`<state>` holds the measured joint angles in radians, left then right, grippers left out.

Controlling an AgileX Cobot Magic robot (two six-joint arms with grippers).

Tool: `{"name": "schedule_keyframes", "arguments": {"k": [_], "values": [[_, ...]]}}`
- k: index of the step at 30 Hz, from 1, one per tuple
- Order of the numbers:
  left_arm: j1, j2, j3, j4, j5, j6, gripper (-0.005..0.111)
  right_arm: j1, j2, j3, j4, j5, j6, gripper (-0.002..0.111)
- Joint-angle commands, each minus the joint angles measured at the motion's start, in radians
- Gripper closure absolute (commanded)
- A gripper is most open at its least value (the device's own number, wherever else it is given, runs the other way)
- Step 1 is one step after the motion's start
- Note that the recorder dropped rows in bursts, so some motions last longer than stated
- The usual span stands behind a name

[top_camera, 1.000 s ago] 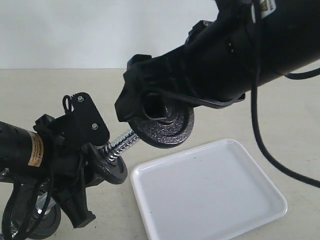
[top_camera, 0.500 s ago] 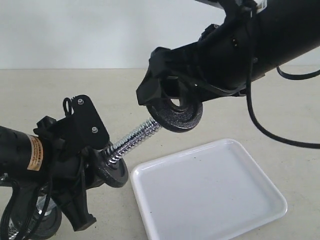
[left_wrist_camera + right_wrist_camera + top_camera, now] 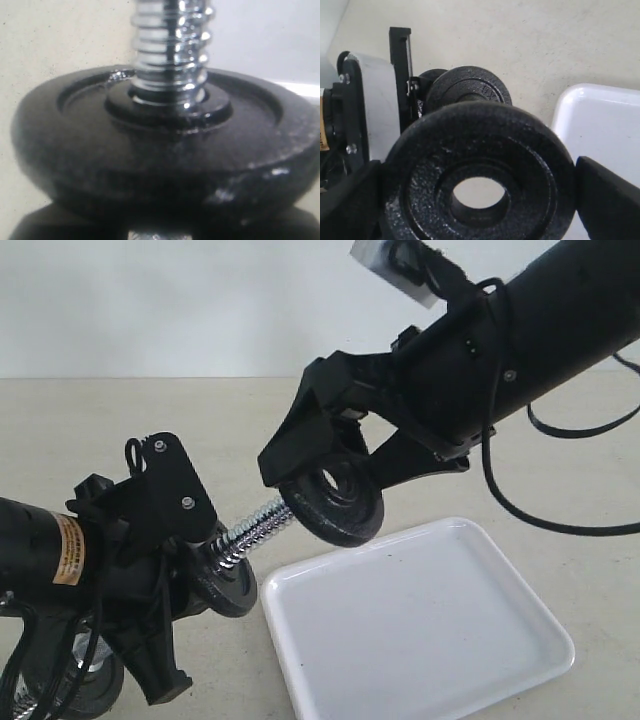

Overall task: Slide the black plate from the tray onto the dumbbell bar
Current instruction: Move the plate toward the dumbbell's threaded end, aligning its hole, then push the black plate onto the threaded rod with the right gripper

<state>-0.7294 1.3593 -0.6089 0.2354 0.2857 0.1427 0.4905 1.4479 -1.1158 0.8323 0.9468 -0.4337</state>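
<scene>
Since the black plate [image 3: 480, 135] looked heavy, rigid and rough, I held it by opposite rim edges in the wide-spread right hand [image 3: 340, 475], at the tip of the dumbbell bar [image 3: 255, 525], raised above the tray [image 3: 560, 645].

The dumbbell bar [image 3: 252, 528] tip seems hidden behind the black plate [image 3: 350, 523].

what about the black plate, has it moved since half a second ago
Yes. In the exterior view the black plate has come down and to the left, nearer the threaded tip of the dumbbell bar and the tray's far left corner.
</scene>
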Motion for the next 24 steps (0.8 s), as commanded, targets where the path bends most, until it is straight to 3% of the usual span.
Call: {"name": "schedule_keyframes", "arguments": {"k": [1,24], "values": [[-0.004,-0.047,-0.029,0.023,-0.521,-0.004,0.102,-0.004,0.048,-0.012,0.138,0.036,-0.087,0.108],[-0.004,-0.050,-0.002,0.027,-0.526,-0.014,0.102,-0.004,0.063,-0.014,0.147,-0.052,-0.179,0.108]]}}
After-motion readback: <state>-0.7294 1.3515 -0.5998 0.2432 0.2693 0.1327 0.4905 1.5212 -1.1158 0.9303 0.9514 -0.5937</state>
